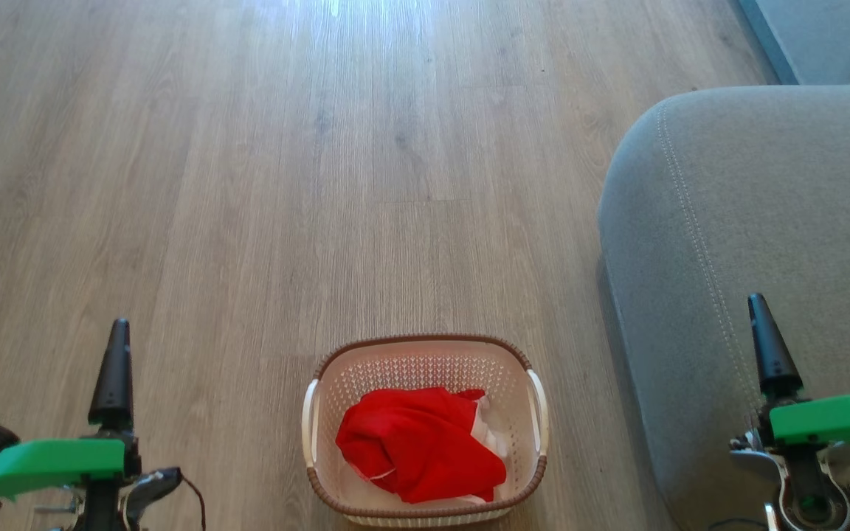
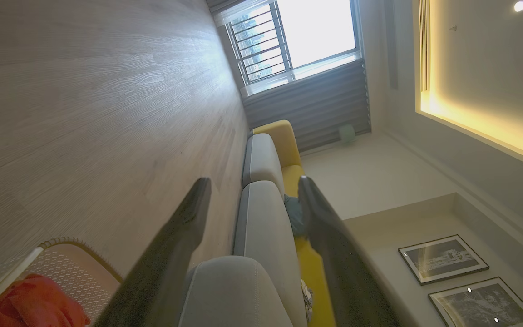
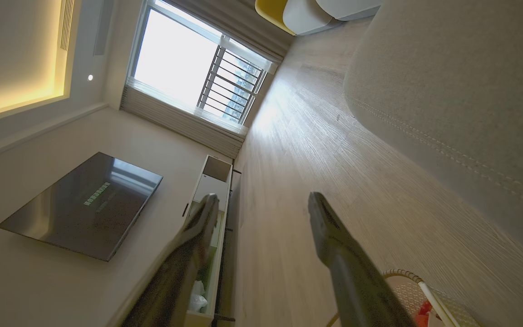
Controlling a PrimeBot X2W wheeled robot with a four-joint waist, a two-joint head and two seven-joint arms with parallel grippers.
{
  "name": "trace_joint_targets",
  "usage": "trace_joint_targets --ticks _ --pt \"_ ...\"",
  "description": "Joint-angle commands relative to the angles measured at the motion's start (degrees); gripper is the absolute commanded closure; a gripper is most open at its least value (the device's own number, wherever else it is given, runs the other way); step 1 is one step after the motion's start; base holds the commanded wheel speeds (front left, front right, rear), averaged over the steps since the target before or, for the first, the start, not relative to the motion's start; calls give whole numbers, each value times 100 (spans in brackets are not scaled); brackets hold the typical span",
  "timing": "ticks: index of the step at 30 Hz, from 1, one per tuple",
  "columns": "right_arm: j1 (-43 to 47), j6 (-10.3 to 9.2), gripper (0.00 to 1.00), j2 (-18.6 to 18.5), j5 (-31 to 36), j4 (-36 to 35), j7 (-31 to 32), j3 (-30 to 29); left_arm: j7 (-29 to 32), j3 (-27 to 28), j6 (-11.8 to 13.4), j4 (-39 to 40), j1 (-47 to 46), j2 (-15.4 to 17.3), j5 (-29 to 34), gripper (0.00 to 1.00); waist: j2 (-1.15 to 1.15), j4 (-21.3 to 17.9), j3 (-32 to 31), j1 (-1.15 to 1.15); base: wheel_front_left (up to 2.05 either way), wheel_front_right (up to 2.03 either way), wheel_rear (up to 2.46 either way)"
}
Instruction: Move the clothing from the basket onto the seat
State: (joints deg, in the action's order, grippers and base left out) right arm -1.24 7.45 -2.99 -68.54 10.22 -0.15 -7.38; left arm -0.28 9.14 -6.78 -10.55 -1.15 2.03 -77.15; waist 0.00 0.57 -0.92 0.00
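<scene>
Red cloth, bunched and creased, is what this job turns on. At 8 o'clock in the head view the left gripper (image 2: 253,186) hangs over the wooden floor (image 1: 248,184), its jaws spread wide with nothing between them.

At 6 o'clock the basket (image 1: 425,341) stands on the floor. The clothing (image 1: 417,442) lies inside it as one heap, with white trim showing at the heap's 3 o'clock edge. How many pieces make up the heap I cannot tell.

It looks light, limp and easy to crush without harm, so it should sag and trail from any grip. The raised fold near the middle of the heap seems the best place to pinch. A deep bite there should gather enough layers. The basket itself looks light and may lift or slide if cloth snags on its rim.

At 3 o'clock the grey seat (image 1: 764,206) stands near the basket, not touching it. At 4 o'clock the right gripper (image 3: 262,197) is over the seat's edge, jaws likewise spread and empty.
</scene>
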Motion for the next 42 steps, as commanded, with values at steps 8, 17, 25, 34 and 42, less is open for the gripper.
trace_joint_targets --ticks 8,17,25,34,42 --pt "-359 2 0 2 765 -523 -154 147 -151 -5 272 688 -362 47 559 0 0 17 -1 0 0 0 0" --pt "-395 2 0 3 1795 -832 -323 353 -319 -469 898 1421 -349 52 1779 0 0 22 -5 0 0 0 0" --pt "-360 2 0 4 2514 -884 -458 558 -453 -1026 1254 1663 -326 56 2980 0 0 15 -25 0 0 0 0" --pt "-328 2 0 6 3319 -808 -610 800 -604 -1613 1702 1656 -323 123 4055 0 0 10 -43 0 0 0 0" --pt "-294 3 0 6 3808 -598 -728 906 -721 -2216 2137 1437 -319 392 4630 0 0 2 -72 0 0 0 0"
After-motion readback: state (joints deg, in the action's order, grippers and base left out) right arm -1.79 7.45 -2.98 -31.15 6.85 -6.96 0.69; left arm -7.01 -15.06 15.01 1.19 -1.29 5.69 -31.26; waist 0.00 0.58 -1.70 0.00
